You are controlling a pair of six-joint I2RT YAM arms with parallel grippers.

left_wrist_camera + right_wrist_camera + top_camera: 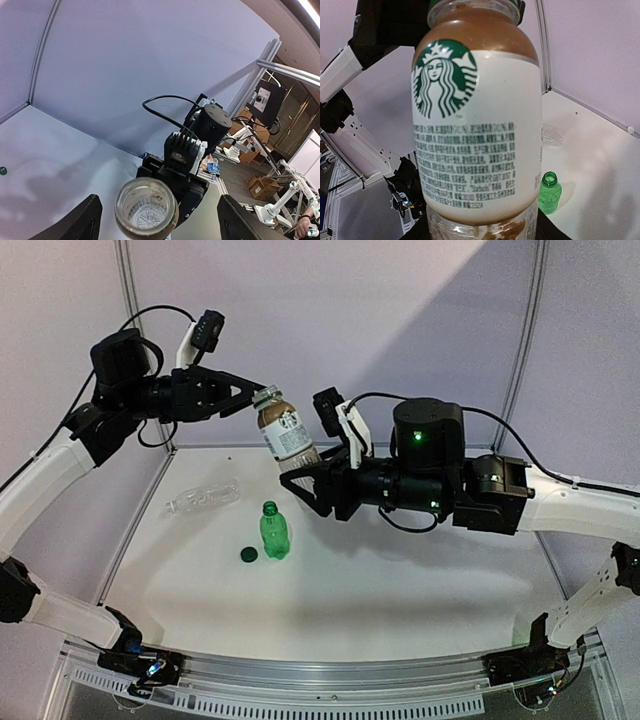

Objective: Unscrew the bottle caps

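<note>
My right gripper (305,472) is shut on the base of a clear bottle with a white-and-brown label (284,432), which it holds up tilted over the table. In the right wrist view the label (477,125) fills the frame above that gripper (480,232). The bottle's mouth (146,205) still has its clear cap on and faces the left wrist camera. My left gripper (258,400) stands open at the mouth, its fingers (75,222) wide on either side and not touching it. A green bottle (274,530) stands uncapped on the table, with a dark green cap (249,554) beside it.
A clear ribbed bottle (203,497) lies on its side at the table's back left, also seen in the right wrist view (552,135). The green bottle (549,192) stands below the held bottle. Enclosure walls close the back and sides.
</note>
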